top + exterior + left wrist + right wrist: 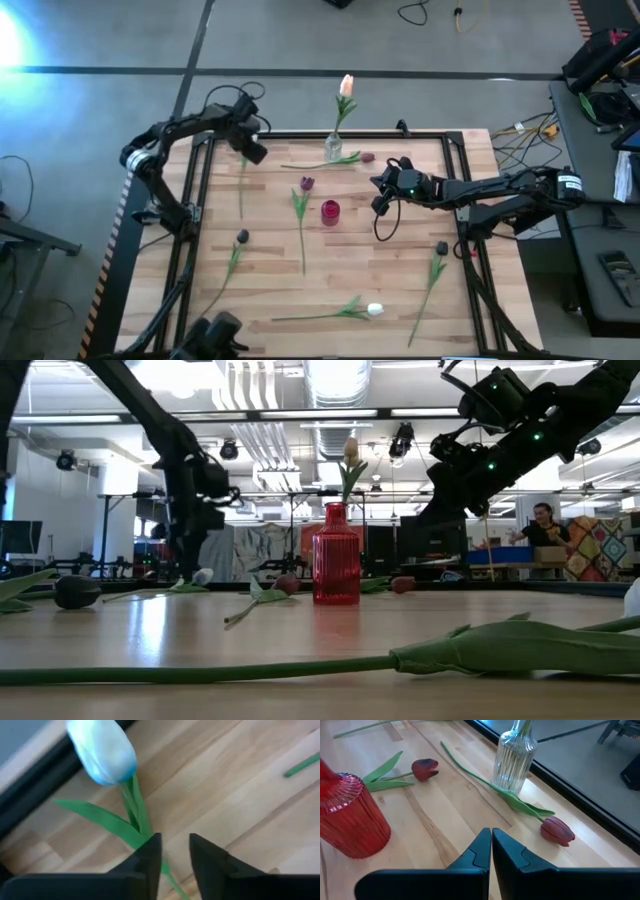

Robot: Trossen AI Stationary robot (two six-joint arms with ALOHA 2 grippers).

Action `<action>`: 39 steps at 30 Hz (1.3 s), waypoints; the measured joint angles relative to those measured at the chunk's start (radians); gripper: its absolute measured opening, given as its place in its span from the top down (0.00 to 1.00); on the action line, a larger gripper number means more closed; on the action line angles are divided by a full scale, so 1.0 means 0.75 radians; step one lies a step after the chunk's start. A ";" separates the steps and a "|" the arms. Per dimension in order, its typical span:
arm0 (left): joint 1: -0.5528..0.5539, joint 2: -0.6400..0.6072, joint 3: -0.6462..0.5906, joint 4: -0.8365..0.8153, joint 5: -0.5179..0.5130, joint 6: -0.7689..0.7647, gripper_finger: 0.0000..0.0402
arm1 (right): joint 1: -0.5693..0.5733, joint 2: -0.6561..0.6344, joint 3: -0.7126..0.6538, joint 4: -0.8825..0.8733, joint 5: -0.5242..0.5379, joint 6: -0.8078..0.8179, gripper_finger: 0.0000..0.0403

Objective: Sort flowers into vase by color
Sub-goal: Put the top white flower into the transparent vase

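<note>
A white tulip [102, 752] lies on the wood at the table's far left, its stem [242, 190] running toward the near edge. My left gripper [175, 840] points down over it, open, with the stem passing under one finger [150, 857] and across the gap. My right gripper [491, 840] hangs shut over the table's middle right [380, 200], to the right of the red vase [330, 212] and the clear vase [333, 150]. The clear vase holds a peach tulip [346, 85]. A purple tulip [306, 184] lies left of the red vase, and a maroon one [557, 831] lies beside the clear vase. My left gripper has the white tulip's stem [165, 867] running from beneath one finger across the gap. That finger hides the spot, so I cannot tell whether it touches the stem. The tulip lies flat on the table.
More tulips lie flat: a dark one [242, 237] at the near left, a white one [375, 311] near the front edge, a dark one [441, 248] at the right. A black frame [200, 190] borders the table. A person [545, 525] stands in the room beyond.
</note>
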 joint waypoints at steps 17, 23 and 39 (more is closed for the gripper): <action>0.000 0.212 0.052 0.023 -0.272 -0.034 0.61 | 0.000 0.000 0.000 -0.001 -0.001 0.000 0.98; -0.001 0.211 0.070 -0.021 -0.259 0.068 0.82 | 0.000 0.000 -0.002 -0.001 0.000 0.000 0.98; -0.005 -0.240 0.035 0.529 0.576 0.049 0.99 | 0.000 0.000 -0.004 0.000 -0.001 0.006 0.98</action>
